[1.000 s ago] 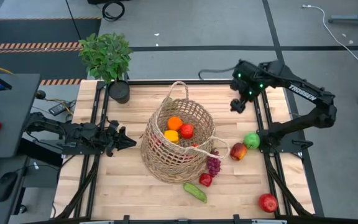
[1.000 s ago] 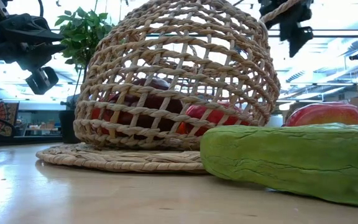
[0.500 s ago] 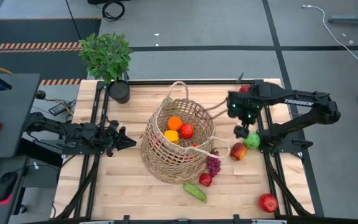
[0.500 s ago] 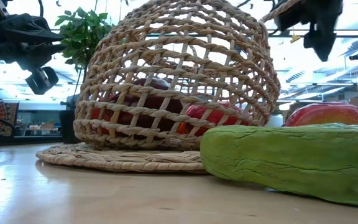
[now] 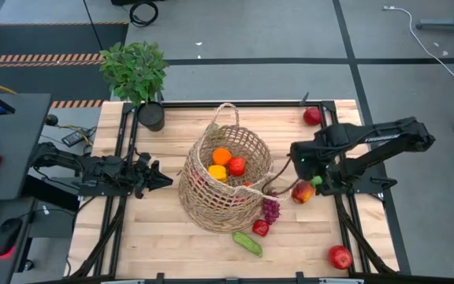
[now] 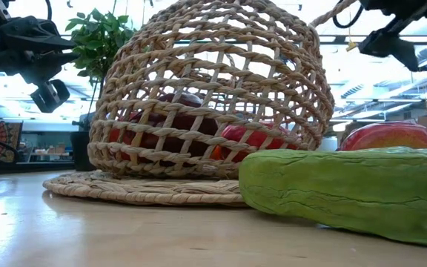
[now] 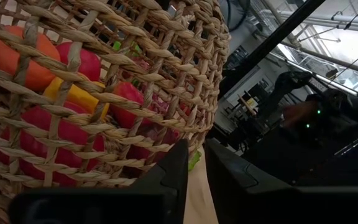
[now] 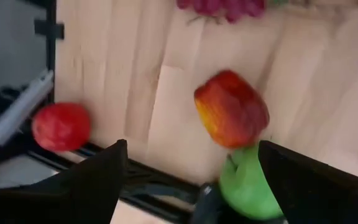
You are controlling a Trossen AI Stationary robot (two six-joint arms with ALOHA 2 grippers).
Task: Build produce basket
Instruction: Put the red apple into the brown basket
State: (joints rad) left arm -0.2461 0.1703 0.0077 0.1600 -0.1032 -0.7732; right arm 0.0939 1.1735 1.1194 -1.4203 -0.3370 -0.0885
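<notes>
The right claw (image 5: 304,167), fingers apart and empty, hovers over the round red-yellow toy apple (image 5: 302,192) on the wooden counter (image 5: 156,237), beside the tan wicker basket (image 5: 225,177); probably nearer than the left claw (image 5: 158,177).

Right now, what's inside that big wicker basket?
Inside the basket, from above: an orange, a yellow pepper and a red fruit. Through the weave at table level, more red shapes show lower down; what they are, or what lies beneath, is covered.
</notes>
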